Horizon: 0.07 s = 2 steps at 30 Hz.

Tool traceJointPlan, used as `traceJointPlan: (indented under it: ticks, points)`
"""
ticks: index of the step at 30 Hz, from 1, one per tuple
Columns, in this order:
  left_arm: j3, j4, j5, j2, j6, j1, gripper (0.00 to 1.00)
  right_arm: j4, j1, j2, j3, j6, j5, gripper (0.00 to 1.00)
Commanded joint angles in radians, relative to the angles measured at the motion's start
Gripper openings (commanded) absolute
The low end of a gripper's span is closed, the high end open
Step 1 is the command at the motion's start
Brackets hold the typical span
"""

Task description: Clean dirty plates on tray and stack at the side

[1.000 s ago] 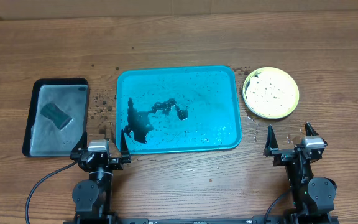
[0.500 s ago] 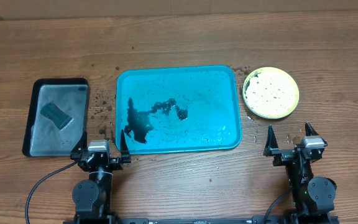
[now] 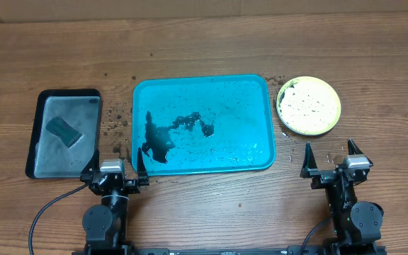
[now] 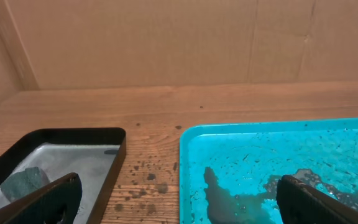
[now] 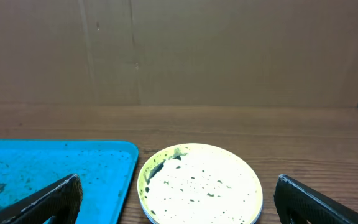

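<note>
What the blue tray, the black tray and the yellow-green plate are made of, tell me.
Blue tray: probably plastic, glossy; uniform turquoise colour, rounded moulded corners, wet highlights. Black tray: likely plastic too, with a raised dark rim and a grey, duller floor that may be a liner. Yellow-green plate: smooth and opaque, plastic or melamine rather than clearly ceramic; the pictures cannot settle it.

**Glossy plastic, matt wood**

Ahead of the left fingers (image 4: 42, 199), the tray (image 4: 260, 126) is glossy turquoise plastic, wet-looking under dark smears. The plate (image 5: 197, 183) ahead of the right fingers (image 5: 48, 202) looks smooth and speckled. The table (image 4: 148, 112) is matt grained wood; the wall (image 4: 166, 43) beyond, dull cardboard.
</note>
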Motion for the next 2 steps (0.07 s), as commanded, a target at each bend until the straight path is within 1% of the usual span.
traceJointPlan:
  ticks: [1,2]
  points:
    - [-0.003,0.002,-0.006,-0.012,0.016,0.012,1.0,0.003,-0.003,-0.01,-0.01,-0.004,-0.005,1.0]
    - [-0.003,0.002,-0.006,-0.012,0.016,0.012,1.0,0.003,-0.003,-0.01,-0.01,-0.004,-0.005,1.0]
